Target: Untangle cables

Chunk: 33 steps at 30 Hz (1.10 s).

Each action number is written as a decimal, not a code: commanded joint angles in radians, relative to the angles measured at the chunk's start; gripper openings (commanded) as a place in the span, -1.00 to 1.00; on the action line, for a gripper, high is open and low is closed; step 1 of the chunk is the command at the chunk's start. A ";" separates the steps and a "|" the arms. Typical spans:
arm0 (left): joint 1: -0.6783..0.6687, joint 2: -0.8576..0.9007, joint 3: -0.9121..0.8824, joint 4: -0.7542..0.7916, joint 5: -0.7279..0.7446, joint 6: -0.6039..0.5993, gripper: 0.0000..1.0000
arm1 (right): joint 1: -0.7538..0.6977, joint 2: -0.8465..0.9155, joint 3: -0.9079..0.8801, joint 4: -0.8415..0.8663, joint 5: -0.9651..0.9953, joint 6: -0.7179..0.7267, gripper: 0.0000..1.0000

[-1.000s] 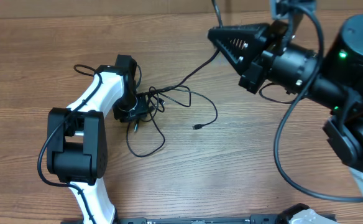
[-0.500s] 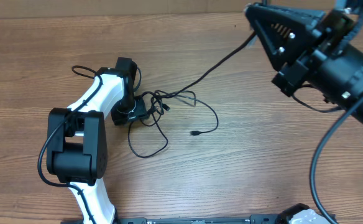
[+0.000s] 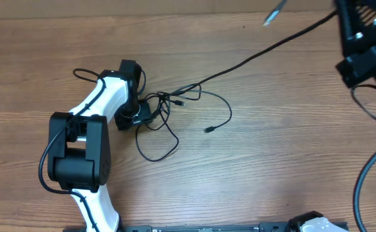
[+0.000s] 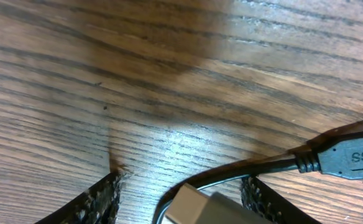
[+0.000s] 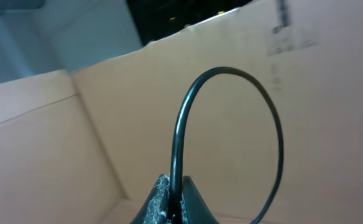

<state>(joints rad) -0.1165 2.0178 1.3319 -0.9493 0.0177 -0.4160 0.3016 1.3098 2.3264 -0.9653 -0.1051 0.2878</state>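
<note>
The cables (image 3: 169,106) are thin black cords tangled at the table's left centre. My left gripper (image 3: 136,116) sits down on the tangle. In the left wrist view its fingers (image 4: 181,196) stand apart on the wood, with a cable (image 4: 231,171) and a grey plug (image 4: 212,208) between them. One cable strand (image 3: 259,51) runs from the tangle to the far right. My right gripper (image 3: 349,16) is raised there and shut on that strand (image 5: 176,143), which loops above the jaws (image 5: 176,193). A silver-tipped end (image 3: 275,13) hangs past it. A loose plug (image 3: 208,130) lies right of the tangle.
The left arm's white links (image 3: 78,142) lie across the left of the table, with a thicker black cord (image 3: 85,72) at its wrist. A cardboard wall (image 5: 107,124) stands behind the table. Bare wood (image 3: 272,161) spreads to the right of the tangle.
My right gripper has moved right and away, carrying the strand and stretching it out. The tangle's loops and the loose plug have shifted a little right. The left gripper has stayed put.
</note>
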 commanded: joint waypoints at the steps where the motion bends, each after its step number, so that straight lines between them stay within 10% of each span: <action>1: 0.049 0.023 -0.046 0.009 -0.082 -0.027 0.26 | -0.058 -0.023 0.038 0.007 0.053 -0.009 -0.93; 16: 0.222 0.023 -0.082 0.008 -0.004 -0.024 0.55 | -0.242 0.024 0.038 -0.114 0.053 -0.009 -0.93; 33: 0.254 -0.168 -0.058 0.089 0.664 0.177 0.71 | -0.276 0.190 0.037 -0.484 -0.177 -0.043 -0.93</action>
<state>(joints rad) 0.1436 1.9522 1.2770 -0.8738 0.4862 -0.2790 0.0326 1.4761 2.3383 -1.4288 -0.2077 0.2802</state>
